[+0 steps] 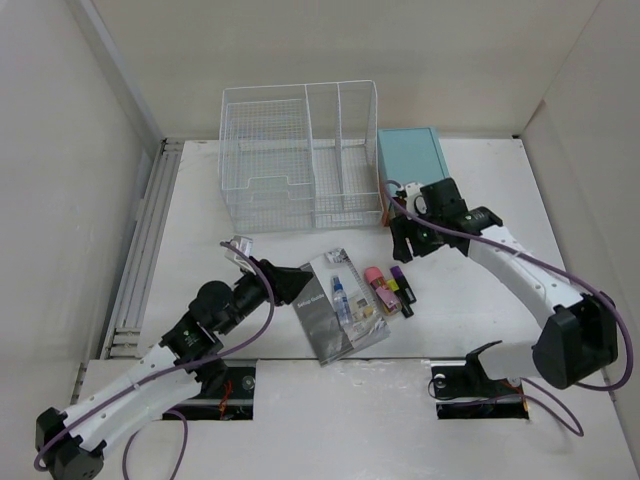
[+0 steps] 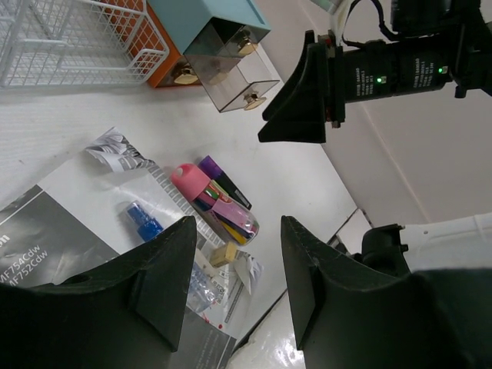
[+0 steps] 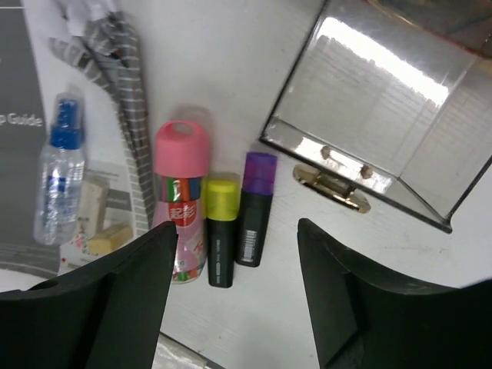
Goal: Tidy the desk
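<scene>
The white desk (image 1: 200, 225) carries a dark grey booklet (image 1: 325, 318) with a small blue-capped spray bottle (image 1: 343, 297) on it. Beside them lie a pink marker case (image 1: 378, 284) and two highlighters, yellow (image 3: 221, 234) and purple (image 3: 255, 204). My left gripper (image 1: 298, 284) hovers at the booklet's left edge, open with nothing between its fingers (image 2: 173, 269). My right gripper (image 1: 412, 247) hangs open above the desk just in front of the teal box (image 1: 412, 160). The highlighters show below it between the fingers (image 3: 146, 284). A clear drawer (image 3: 369, 115) with a gold knob stands pulled out of the box.
A white wire-mesh rack (image 1: 300, 155) stands at the back centre, touching the teal box's left side. A crumpled striped wrapper (image 3: 123, 69) and a tan block (image 2: 224, 254) lie by the booklet. Two rectangular cutouts (image 1: 225, 390) sit at the near edge.
</scene>
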Controlling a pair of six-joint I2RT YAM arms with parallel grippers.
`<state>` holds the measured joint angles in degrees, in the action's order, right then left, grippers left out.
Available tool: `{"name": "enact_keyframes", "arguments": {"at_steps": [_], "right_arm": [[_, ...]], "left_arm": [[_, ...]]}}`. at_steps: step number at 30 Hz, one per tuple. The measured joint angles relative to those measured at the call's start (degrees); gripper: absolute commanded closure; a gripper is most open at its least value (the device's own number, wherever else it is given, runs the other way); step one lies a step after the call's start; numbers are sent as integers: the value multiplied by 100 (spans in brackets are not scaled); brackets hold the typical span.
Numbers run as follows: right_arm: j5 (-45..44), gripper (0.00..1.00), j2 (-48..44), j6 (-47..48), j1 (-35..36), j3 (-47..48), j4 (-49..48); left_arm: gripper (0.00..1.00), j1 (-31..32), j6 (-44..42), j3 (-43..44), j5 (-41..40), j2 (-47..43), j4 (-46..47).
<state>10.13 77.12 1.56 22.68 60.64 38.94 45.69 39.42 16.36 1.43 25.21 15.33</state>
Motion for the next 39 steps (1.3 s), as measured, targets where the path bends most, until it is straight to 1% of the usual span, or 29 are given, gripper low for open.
{"name": "enact_keyframes", "arguments": {"at_steps": [5,8,11,12,13,14,15,16,18,19,20,21,22,25,31,36,39], "right_arm": [[125,30,-238,61,70,334,319],[256,32,-326,319,103,479,481],[566,44,-339,949,400,691,680],[645,50,-339,1204,614,756,691],[708,55,-337,1392,796,802,686],[754,58,-313,1582,1047,837,656],[807,58,-256,1751,1276,868,599],[866,61,-160,1845,1480,887,505],[1010,61,190,1856,1775,916,317],[1060,57,426,1805,1847,942,245],[1084,55,680,1676,1886,949,138],[1069,50,942,1534,1895,949,46],[1036,50,1182,1379,1891,949,-13],[756,45,1624,763,1888,949,-125],[437,44,1709,-247,1934,1001,-459],[343,43,2216,-780,2017,1436,-516],[247,44,2490,-981,2114,1486,-474]], "left_arm": [[55,0,0,0,0,-48,-17],[55,0,0,0,0,-48,-17],[55,0,-22,0,4,-66,-17],[55,0,-26,0,4,-74,-17],[55,0,-31,0,4,-92,-17],[55,0,-46,0,4,-133,-17],[55,0,-59,0,4,-160,-20],[55,0,-66,7,4,-199,-37],[55,0,-81,39,4,-308,-144],[55,0,-85,57,7,-385,-227],[55,0,-90,74,7,-485,-302],[57,0,-94,94,2,-662,-431],[57,0,-96,101,0,-721,-472],[57,0,-107,168,-42,-1121,-697],[57,0,-105,424,-216,-1355,-920],[57,0,-107,426,-330,-1344,-1058],[57,0,-129,457,-409,-1325,-1134]]}}
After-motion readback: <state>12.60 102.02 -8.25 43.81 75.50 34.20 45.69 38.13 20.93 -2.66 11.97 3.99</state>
